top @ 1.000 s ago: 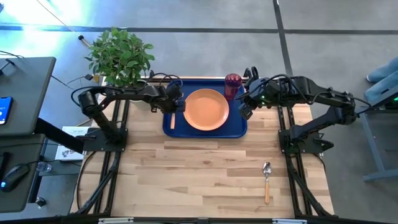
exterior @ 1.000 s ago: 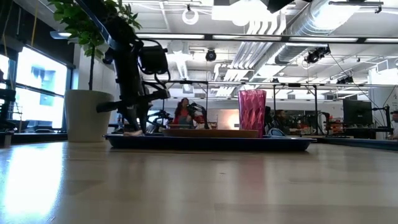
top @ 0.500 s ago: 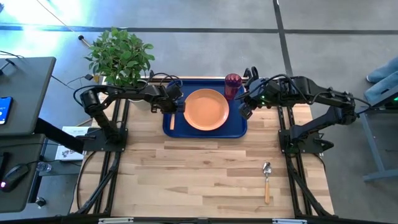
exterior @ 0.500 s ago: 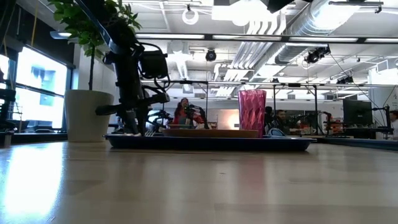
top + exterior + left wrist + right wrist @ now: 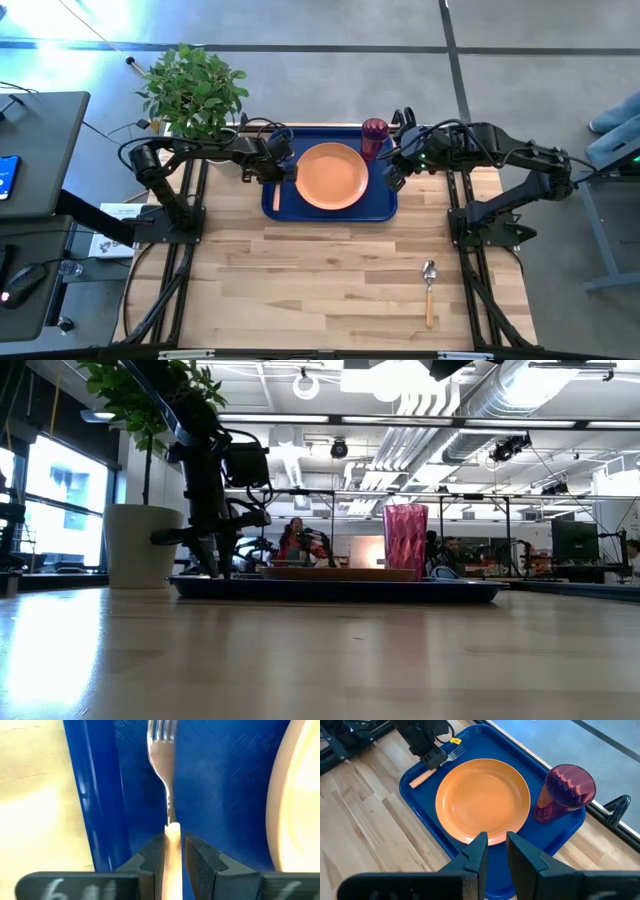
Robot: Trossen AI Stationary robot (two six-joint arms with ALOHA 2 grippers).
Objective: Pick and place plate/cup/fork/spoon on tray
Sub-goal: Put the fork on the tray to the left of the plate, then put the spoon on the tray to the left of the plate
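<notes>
The dark-blue tray (image 5: 383,205) lies at the table's far middle. On it rest the orange plate (image 5: 331,176), the magenta cup (image 5: 374,138) upright at its far right corner, and the fork (image 5: 163,750) flat along its left side, tines (image 5: 455,752) toward the far edge. My left gripper (image 5: 173,842) is slightly open around the fork's wooden handle. My right gripper (image 5: 393,172) hovers open and empty by the tray's right edge, near the cup. The spoon (image 5: 429,288) lies on the table near the front right. My left gripper has the fork's wooden handle (image 5: 173,832) between its two fingers, close to where the metal neck begins. The fingers come from above and lie across the handle. The fork lies flat on the tray floor, its handle end (image 5: 417,781) sticking out behind the fingers.
A potted plant (image 5: 195,90) stands on the table's far left corner, and its pot shows in the low view (image 5: 140,545). Bare wooden tabletop (image 5: 320,270) stretches between the tray and the near edge. People and equipment show in the room behind.
My left gripper has moved slightly down in the low view. The fork, plate and cup stay where they were on the tray.
</notes>
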